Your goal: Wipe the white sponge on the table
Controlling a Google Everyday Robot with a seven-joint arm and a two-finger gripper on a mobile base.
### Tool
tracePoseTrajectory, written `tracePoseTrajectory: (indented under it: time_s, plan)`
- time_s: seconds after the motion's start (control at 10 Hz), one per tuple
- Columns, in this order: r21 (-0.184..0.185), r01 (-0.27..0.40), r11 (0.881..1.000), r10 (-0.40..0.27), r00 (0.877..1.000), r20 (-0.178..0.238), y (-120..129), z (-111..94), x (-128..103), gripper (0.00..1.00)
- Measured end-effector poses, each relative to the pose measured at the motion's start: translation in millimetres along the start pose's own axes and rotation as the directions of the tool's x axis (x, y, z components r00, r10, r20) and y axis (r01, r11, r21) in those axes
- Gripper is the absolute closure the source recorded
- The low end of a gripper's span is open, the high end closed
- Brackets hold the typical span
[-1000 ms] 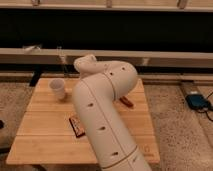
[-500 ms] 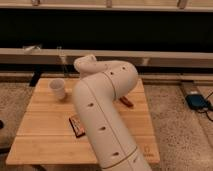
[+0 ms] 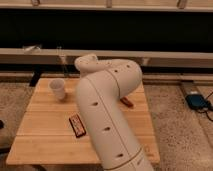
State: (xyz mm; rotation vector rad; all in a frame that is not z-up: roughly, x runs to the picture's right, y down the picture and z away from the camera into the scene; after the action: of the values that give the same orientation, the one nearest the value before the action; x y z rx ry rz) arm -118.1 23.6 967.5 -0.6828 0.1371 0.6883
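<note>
Arm [image 3: 107,115] bent over table [image 3: 45,125], jaws hidden behind it, pressed together, cup [image 3: 57,88] upright near far edge.

Dim warm light, soft blur throughout, dark background, jaws hidden behind arm [image 3: 107,117]

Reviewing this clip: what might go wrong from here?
The arm hides the shut gripper and the white sponge behind its bend, so a missed grasp would go unseen. A wipe across the table might knock the cup or push the reddish object off the edge.
</note>
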Motion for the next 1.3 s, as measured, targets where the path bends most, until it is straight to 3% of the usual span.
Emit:
tracePoseTrajectory:
  time_s: [0.4, 0.6, 0.7, 0.8, 1.0, 1.3]
  plan:
    - [-0.043, 0.019, 0.999, -0.019, 1.0, 0.001, 18, -3, 1, 1.0]
    - [-0.086, 0.002, 0.996, 0.0, 1.0, 0.02, 21, -3, 1, 1.0]
    - [-0.138, -0.019, 0.99, 0.024, 0.999, 0.035, 23, -2, 3, 1.0]
    - [-0.159, -0.03, 0.987, 0.037, 0.998, 0.044, 24, -1, 3, 1.0]
    - [-0.183, -0.03, 0.983, 0.04, 0.998, 0.052, 31, 3, 0, 1.0]
    - [-0.189, -0.009, 0.982, 0.026, 0.996, 0.09, 39, 4, -19, 1.0]
